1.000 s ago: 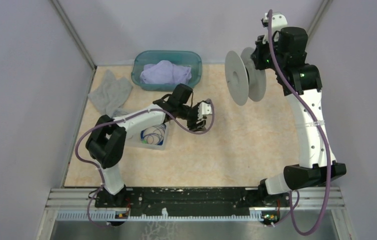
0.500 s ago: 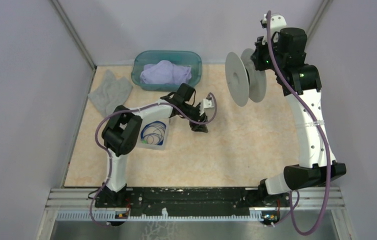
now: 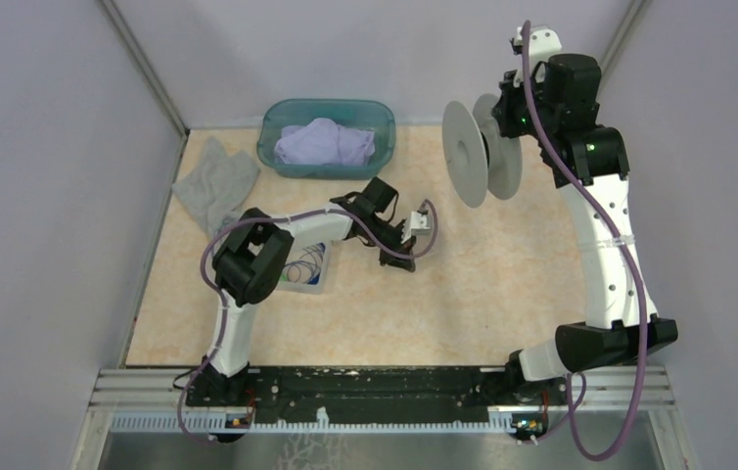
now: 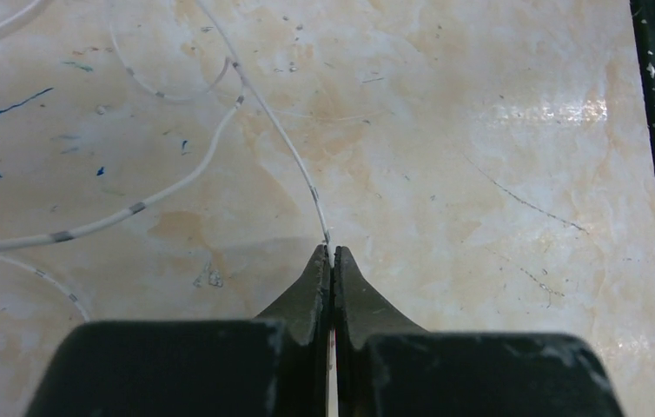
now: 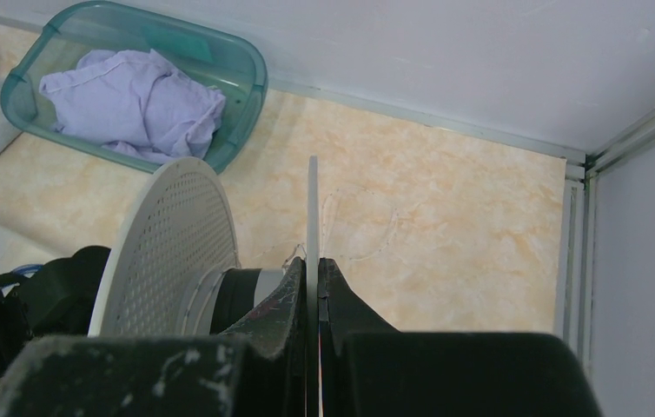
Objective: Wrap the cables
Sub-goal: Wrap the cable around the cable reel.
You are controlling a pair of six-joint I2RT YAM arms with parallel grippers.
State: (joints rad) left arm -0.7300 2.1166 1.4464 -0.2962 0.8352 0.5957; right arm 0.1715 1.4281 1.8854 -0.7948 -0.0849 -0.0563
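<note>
Looking down from the top camera: left gripper [image 3: 395, 259] low over the mottled beige tabletop [image 3: 483, 294] near the middle, fingers pressed together, the strand between them too fine to make out at this range. At its 9 o'clock, a small clear plastic tray [image 3: 312, 285] holding loose blue cable loops [image 3: 303, 262]. At 2 o'clock, held aloft, a pale grey two-flanged plastic spool [image 3: 466, 154], clamped on its far flange by the right gripper [image 3: 505, 117]. At 11 o'clock, a teal translucent plastic bin [image 3: 386, 125] and a crumpled grey cloth [image 3: 213, 181] (neither part of the job).

Turning to the left wrist: jaws shut on a thin whitish cable [image 4: 276, 130], pinched right at the fingertips. Lying on the tabletop, running from the grip toward 11 o'clock, long axis on that slant, with more slack curves spread from 9 to 12 o'clock.

Switching to the right wrist: fingers closed tight on the thin edge of the solid flange, perforated flange at 9 o'clock, hub axis running 9 to 3 o'clock.

Judging the handling: nearly weightless, limp, prone to kinking and to slipping out of a tip pinch. Best taken near a free end and led to the hub under light tension.
</note>
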